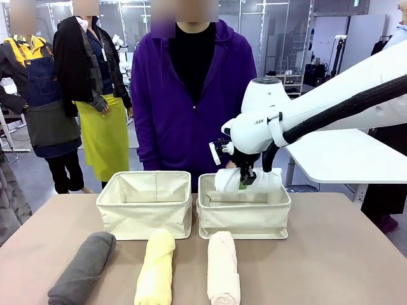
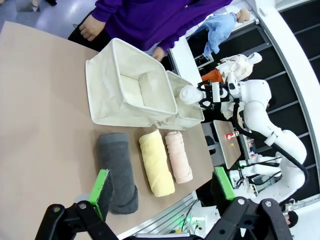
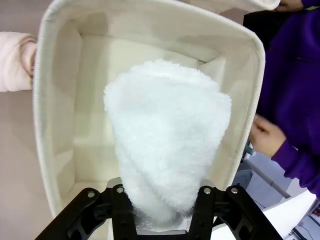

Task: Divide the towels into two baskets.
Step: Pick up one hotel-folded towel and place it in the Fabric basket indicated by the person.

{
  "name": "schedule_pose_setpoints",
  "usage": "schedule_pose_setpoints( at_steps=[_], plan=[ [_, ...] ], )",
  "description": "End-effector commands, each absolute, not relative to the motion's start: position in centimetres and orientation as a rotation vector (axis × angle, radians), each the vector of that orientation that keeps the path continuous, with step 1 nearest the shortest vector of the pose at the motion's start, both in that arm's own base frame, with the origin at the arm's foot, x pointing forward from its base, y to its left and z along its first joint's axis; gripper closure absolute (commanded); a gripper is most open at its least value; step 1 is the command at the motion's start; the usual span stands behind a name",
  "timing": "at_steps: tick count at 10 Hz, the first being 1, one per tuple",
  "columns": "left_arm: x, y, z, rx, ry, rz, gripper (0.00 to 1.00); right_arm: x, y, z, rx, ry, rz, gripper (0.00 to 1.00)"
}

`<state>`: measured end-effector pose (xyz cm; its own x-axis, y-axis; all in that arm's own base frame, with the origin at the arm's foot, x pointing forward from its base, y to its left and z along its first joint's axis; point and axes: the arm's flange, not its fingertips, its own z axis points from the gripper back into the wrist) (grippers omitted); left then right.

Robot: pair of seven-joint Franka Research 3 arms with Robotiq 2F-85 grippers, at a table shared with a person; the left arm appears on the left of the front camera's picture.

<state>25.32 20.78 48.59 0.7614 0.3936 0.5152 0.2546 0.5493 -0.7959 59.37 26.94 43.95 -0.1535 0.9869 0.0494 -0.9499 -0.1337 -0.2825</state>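
place: open-plan robotics lab. evidence: white robot arm (image 1: 343,86) reaching over a tan worktop (image 1: 331,254); aluminium frame rail (image 2: 170,212) along the worktop's edge; plain white table (image 1: 343,155) behind; glass partitions (image 1: 280,38) at the back; bare grey floor (image 1: 28,171); person (image 1: 191,95) standing at the worktop's far side.

Small dark lettering noted on white wrist housing of right arm (image 1: 262,122), partly read as "RAN", rest of word not made out. Red-and-white sticker (image 2: 231,135) seen on grey panel (image 2: 225,152) in left wrist view, print too small to be read
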Motion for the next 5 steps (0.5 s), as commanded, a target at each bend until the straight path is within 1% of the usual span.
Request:
schedule_pose_setpoints(
  at_steps=[1,4,5],
  plan=[
    [25.2,21.0,48.7,-1.026,-0.752,0.074,0.0,61.2,28.2,43.4,-0.147,-0.27,1.742,0.63],
    [25.2,21.0,48.7,-1.026,-0.752,0.074,0.0,62.2,29.0,42.8,-0.167,-0.304,1.72,0.63],
    [25.2,21.0,48.7,-1.026,-0.752,0.074,0.0,62.4,28.9,42.6,-0.179,-0.313,1.71,0.37]
  ],
)
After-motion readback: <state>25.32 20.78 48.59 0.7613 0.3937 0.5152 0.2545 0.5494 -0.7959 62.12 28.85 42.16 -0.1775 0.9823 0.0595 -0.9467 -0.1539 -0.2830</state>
